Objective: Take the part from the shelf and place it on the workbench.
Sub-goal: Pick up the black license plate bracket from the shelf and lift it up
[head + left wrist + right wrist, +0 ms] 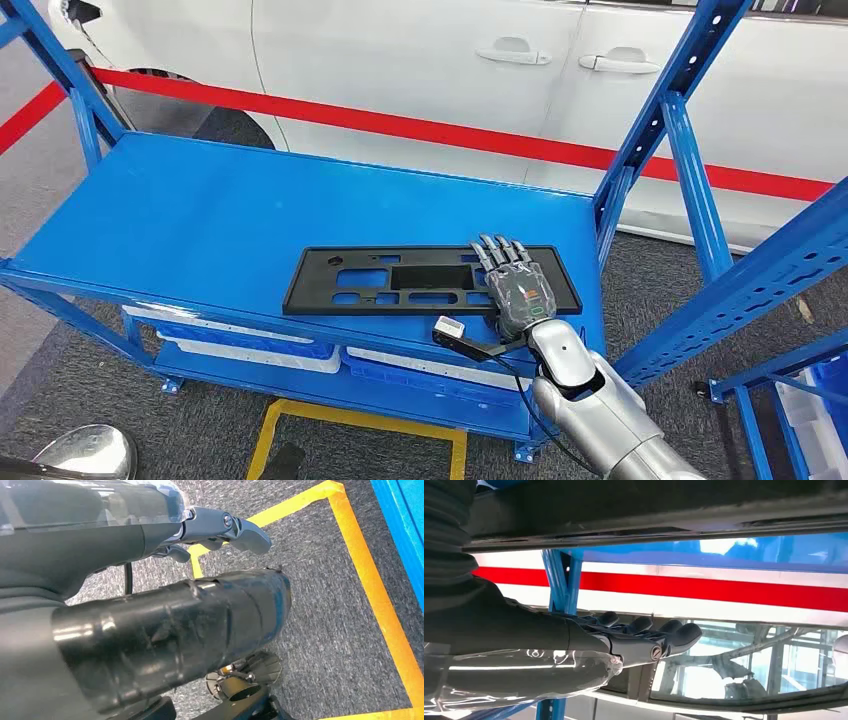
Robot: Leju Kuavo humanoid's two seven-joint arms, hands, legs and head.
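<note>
From the head view, the part (pixel 430 280), a flat black panel with rectangular cut-outs, lies on the top deck of the blue shelf (pixel 220 215), close to the deck's front edge and toward its right-hand post. The right hand (pixel 515 282) is over the part's right end, palm down, with its fingers stretched out above the black plastic; whether the thumb has hooked under the edge cannot be told. So the part has, by the look of it, not yet been lifted. Judging from that, the grasp, the lift, the carry and the setting down on the workbench all remain. Behind the shelf stands a white car (pixel 520 70), with a red barrier tape (pixel 400 125) strung in front of it. No writing can be read on the part or the shelf.

In the left wrist view, the left hand (pixel 220 532) hangs over grey carpet (pixel 320 605) marked with yellow tape (pixel 370 580). Its fingers look loosely curled and hold nothing. No labels are visible.

In the right wrist view, the right hand's fingers (pixel 649 630) reach forward side by side, lying flat, with the part's dark edge just beside them. The red tape and the car's white body fill the background beyond. No brand or lettering is legible.
</note>
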